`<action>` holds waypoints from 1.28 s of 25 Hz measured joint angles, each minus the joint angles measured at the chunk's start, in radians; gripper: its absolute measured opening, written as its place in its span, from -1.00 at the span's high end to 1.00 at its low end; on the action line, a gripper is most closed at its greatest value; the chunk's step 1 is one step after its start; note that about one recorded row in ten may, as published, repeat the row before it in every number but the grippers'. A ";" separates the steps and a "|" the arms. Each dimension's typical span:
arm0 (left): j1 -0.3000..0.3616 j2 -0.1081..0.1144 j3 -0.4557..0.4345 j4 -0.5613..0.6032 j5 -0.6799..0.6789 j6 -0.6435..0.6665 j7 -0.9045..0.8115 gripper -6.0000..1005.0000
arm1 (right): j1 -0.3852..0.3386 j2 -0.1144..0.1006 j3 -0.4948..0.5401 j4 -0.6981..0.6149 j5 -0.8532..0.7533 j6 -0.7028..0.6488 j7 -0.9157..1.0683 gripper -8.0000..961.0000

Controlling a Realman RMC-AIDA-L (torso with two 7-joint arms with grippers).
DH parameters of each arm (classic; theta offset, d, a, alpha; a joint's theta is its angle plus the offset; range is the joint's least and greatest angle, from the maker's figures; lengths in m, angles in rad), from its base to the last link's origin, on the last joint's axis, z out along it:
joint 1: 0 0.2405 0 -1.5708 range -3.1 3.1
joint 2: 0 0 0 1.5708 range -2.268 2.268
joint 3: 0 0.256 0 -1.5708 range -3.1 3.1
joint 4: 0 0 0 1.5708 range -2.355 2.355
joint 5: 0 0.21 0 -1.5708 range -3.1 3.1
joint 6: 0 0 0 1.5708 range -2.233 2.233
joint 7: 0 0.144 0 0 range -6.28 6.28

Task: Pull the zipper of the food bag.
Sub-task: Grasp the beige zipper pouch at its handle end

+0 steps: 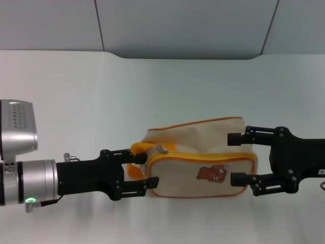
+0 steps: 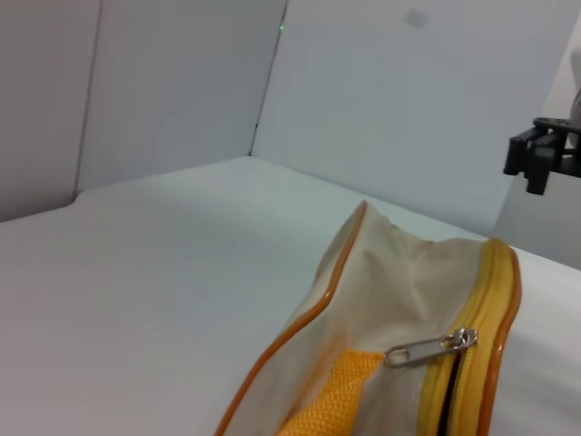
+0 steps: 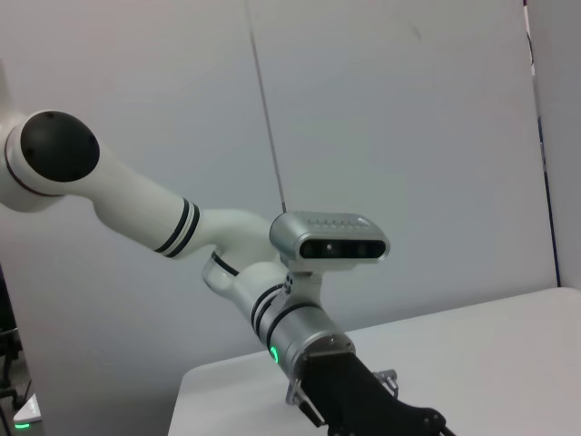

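Boxy beige canvas food bag point(image 1: 203, 152) sits mid-worktop point(image 1: 76, 91), smooth and white. Its ribbed orange-yellow zipper point(image 2: 463, 363) rims the top, with a thin silver pull tab point(image 2: 427, 348) lying flat. The left tool point(image 1: 144, 170) has its fingers spread around the woven yellow strap loop point(image 1: 136, 161). The right tool point(image 1: 236, 158) is spread wide, hovering above the other end.

Past the left gripper point(image 1: 140, 170), the yellow strap point(image 1: 135, 165) is partly hidden behind its fingers. In the left wrist view the bag point(image 2: 399, 318) and zipper point(image 2: 467, 354) run off the edge.
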 joint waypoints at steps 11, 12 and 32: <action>-0.013 -0.001 0.002 -0.049 -0.066 -0.057 0.038 -0.03 | -0.005 0.003 0.016 0.000 0.004 0.000 -0.004 -0.72; -0.016 -0.001 0.001 -0.059 -0.070 -0.062 0.042 0.19 | -0.005 0.004 0.021 0.000 0.004 0.000 -0.004 -0.72; -0.017 0.014 0.004 -0.040 -0.145 -0.027 0.109 0.64 | -0.006 0.052 0.121 -0.006 0.015 0.054 -0.115 -0.66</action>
